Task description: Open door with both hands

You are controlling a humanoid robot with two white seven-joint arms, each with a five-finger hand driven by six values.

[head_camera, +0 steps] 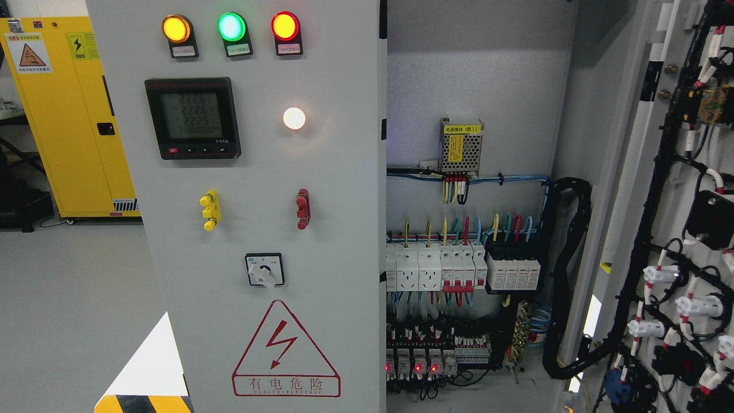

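The grey cabinet's left door [321,229] stands shut. It carries four lit lamps, a meter [192,118], a yellow knob [210,210], a red knob [302,209], a rotary switch [265,269] and a red warning triangle. The right door [682,229] is swung wide open, its inner face with black wiring turned toward me. Between them the cabinet interior [476,86] shows breakers [436,267] and a power supply [460,146]. Neither of my hands shows in the head view.
A yellow safety cabinet [63,115] stands at the back left on the grey floor [69,310]. A black cable loom [565,275] hangs between the cabinet body and the open door. A white and striped shape [146,373] sits at the lower left.
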